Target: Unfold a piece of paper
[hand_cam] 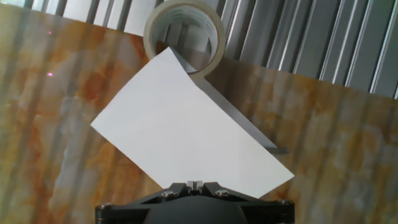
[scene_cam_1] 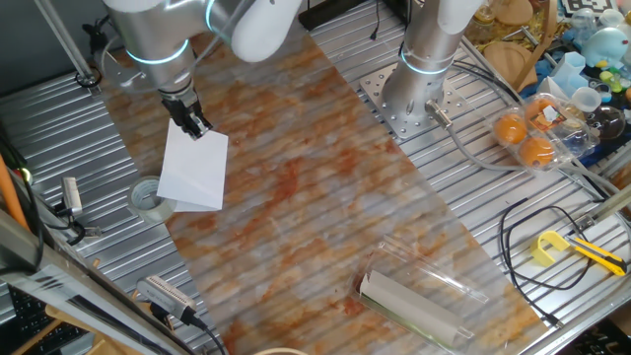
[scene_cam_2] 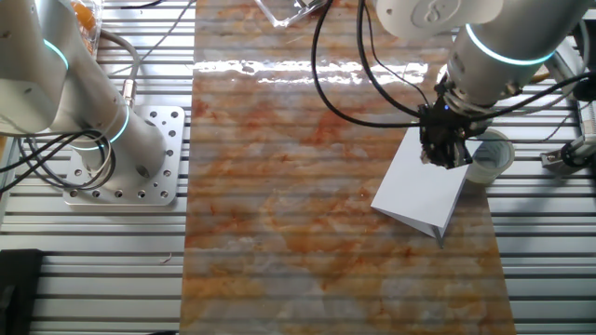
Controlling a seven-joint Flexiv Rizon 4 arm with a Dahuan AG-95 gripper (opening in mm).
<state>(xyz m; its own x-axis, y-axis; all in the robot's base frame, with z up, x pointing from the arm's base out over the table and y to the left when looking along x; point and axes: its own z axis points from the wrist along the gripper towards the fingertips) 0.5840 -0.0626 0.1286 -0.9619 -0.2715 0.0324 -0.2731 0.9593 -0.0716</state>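
Hand view: claw (hand_cam: 194, 184) pinching smooth white paper (hand_cam: 186, 127)

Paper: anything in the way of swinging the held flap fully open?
Possibly. The gripper is shut on the upper flap of the paper, raised off the mat. A tape roll sits right at the paper's edge, partly hidden behind the sheet in the hand view. It could catch the flap if that opens toward it.

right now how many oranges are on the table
3 show, all in the clear plastic pack at the table's right edge in one fixed view: one orange at its left end, another just below, a third just above. More may be hidden.
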